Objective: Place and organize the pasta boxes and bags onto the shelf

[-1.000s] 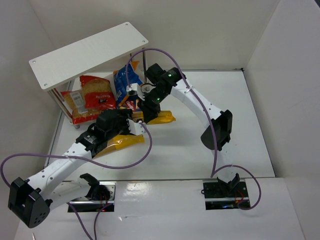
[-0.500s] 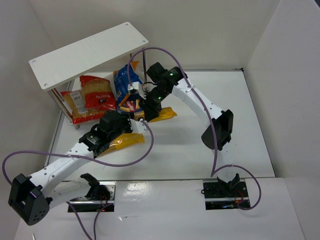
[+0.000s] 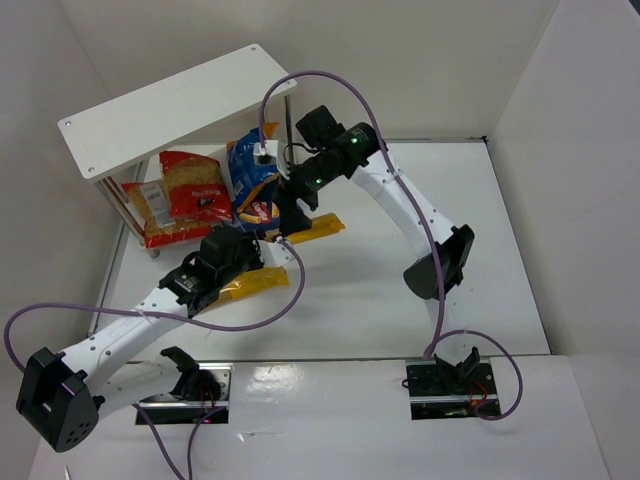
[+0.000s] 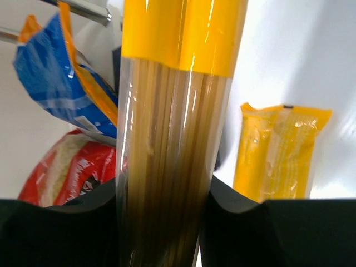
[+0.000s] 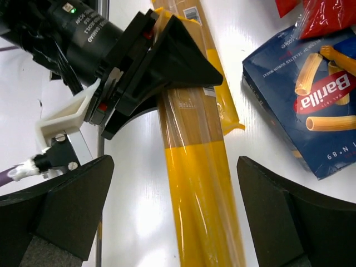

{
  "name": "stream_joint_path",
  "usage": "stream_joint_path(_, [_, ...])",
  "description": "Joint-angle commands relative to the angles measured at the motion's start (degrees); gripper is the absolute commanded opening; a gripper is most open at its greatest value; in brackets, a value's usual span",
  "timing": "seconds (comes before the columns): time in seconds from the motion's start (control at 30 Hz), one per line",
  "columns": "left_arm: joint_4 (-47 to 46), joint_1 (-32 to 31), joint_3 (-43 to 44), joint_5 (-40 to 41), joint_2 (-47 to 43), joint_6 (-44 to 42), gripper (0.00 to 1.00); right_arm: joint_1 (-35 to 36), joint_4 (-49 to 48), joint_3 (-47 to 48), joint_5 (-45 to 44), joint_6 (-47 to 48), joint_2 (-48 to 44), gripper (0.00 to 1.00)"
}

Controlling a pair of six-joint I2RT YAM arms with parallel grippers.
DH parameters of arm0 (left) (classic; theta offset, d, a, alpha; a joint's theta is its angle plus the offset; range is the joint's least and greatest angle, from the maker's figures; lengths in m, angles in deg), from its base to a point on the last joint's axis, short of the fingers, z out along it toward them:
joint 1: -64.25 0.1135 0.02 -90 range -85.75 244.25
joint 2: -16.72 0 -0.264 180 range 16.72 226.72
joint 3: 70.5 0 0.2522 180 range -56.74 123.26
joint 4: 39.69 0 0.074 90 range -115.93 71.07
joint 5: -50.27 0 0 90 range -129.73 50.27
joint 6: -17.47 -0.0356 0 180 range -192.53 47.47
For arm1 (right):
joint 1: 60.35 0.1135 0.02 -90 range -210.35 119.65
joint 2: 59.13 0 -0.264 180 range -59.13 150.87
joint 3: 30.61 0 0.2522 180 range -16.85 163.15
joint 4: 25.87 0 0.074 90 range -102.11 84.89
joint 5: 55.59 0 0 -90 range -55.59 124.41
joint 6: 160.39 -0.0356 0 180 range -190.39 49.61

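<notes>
Left gripper [image 4: 164,192] is clamped tight on a spaghetti pack [image 4: 169,111]. Its black fingers [image 4: 55,233] squeeze in from both sides at the bottom of the left wrist view. The pack runs straight up the middle of that frame to its solid yellow end. Whether it is off the table [image 3: 470,230] I cannot tell.

Over to the right wrist view, and the right gripper [image 5: 175,164] is spread wide, one finger in each lower corner. The same pack passes down between them with a gap on either side (neither finger touches it). In the upper left of that frame the left gripper pinches the pack further along.

Moving outward, a second spaghetti pack [image 4: 278,150] lies flat on the white surface, right of centre in the left wrist view. A dark-blue box [image 5: 311,105] with pasta pictures lies flat at the right edge of the right wrist view, just beside the held pack. A blue bag [image 4: 61,83] sits in the upper left of the left wrist view.

From above, both arms meet near the middle of the frame. The shelf [image 3: 170,110] stands in the upper left, a white board on thin rod legs. The red bags [image 3: 190,195] lie down on the table under its near edge, with the blue bag just right of them.
</notes>
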Motion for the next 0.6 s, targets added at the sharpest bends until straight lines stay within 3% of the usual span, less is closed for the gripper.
stream_joint_path(0.0, [-8.8, 0.1, 1.2, 0.0, -2.3, 3.0, 0.00, -1.4, -3.2, 2.4, 1.7, -3.3, -2.2, 1.00])
stream_joint_path(0.2, [-8.8, 0.1, 1.2, 0.5, -2.8, 3.0, 0.00, -7.0, -2.0, 8.5, 1.1, -5.1, -2.2, 1.00])
stream_joint_path(0.33, [-8.1, 0.1, 2.6, 1.1, -3.4, 5.1, 0.00, -17.2, -2.0, 8.1, 3.8, -6.3, -4.3, 1.00])
stream_joint_path(0.4, [-8.1, 0.1, 3.6, 1.1, -3.9, 6.4, 0.00, -20.2, -3.4, 5.4, 4.3, -6.3, -5.8, 1.00])
stream_joint_path(0.57, [-4.2, 2.2, 9.1, -1.5, -5.7, 12.4, 0.00, -24.9, -11.3, -14.2, 4.3, -6.8, -15.7, 1.00])
